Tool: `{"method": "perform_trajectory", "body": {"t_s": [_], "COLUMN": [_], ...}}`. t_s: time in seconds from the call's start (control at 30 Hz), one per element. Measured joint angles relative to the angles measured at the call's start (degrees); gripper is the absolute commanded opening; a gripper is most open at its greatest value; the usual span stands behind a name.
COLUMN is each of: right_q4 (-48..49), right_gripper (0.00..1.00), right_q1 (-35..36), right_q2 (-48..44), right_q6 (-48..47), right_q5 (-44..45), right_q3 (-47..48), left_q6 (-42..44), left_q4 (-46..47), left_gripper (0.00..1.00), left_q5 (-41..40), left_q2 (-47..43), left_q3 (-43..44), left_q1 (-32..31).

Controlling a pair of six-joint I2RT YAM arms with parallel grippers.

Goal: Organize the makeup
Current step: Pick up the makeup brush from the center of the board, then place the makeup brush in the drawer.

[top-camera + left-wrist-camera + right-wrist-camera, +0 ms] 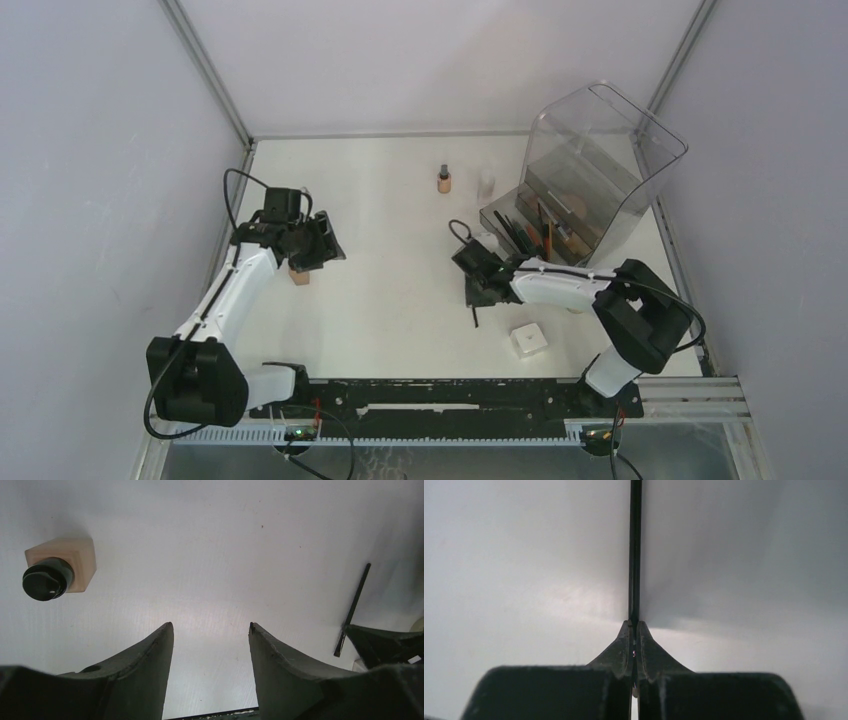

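My right gripper [477, 292] is shut on a thin black brush [474, 312], which sticks out past the fingertips over the table. In the right wrist view the jaws [634, 625] pinch the brush [635, 550]. My left gripper [326, 250] is open and empty, just above and to the right of a tan dark-capped bottle [298, 275]. In the left wrist view the bottle [60, 572] stands upper left of the open gripper [211, 626], and the brush [354, 607] shows far right. A white box [528, 339] lies front right. A second tan bottle [444, 180] stands at the back.
A big clear plastic bin [600, 160] stands at the back right, with a dark tray of brushes and pencils [530, 232] at its open front. A small clear item [487, 183] stands beside the back bottle. Walls close the table on three sides.
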Motion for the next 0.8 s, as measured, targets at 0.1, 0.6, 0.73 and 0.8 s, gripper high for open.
{"method": "perform_trajectory", "body": {"t_s": [0.1, 0.6, 0.73, 0.8], "right_q4": [-1.0, -17.2, -18.9, -18.8], "right_gripper": [0.00, 0.00, 0.01, 0.21], "right_q1": [4.6, -2.6, -8.6, -9.9], "right_q2": [0.0, -11.2, -12.2, -11.9], "right_q6": [-6.6, -29.6, -31.6, -32.9], "right_q5": [-3.0, 20.3, 25.1, 26.7], "right_q3": [2.4, 18.9, 17.9, 17.5], "left_q6": [0.3, -0.2, -0.7, -1.1], "left_q4": [0.0, 4.1, 5.7, 6.1], "left_gripper": [0.61, 0.61, 0.61, 0.61], "left_q5": [0.0, 5.4, 6.7, 7.3], "left_q2": [0.7, 1.0, 1.0, 1.3], "left_q3": [0.0, 0.0, -0.2, -0.2], "left_q1": [0.0, -0.1, -0.4, -0.5]}}
